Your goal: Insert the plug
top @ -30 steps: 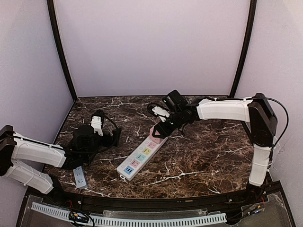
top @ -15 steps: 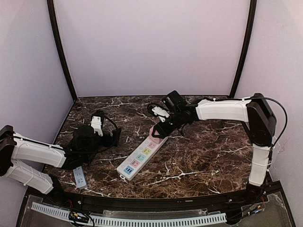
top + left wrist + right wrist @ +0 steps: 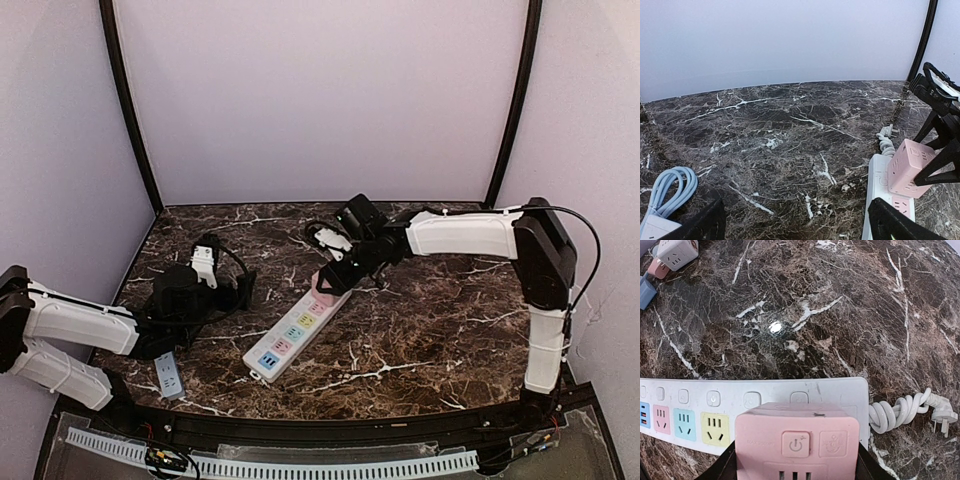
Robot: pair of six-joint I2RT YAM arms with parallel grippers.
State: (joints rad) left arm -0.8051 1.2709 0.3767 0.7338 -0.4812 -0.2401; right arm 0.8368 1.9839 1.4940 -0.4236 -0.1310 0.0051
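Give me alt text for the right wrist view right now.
The right gripper holds a pink cube plug over the cord end of a white power strip, whose coloured sockets run leftward. The strip's coiled white cord lies to the right on the dark marble table.

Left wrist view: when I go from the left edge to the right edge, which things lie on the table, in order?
light blue cable → white coiled cord → pink cube adapter. The white power strip overlaps the cord and the adapter, so it is left out.
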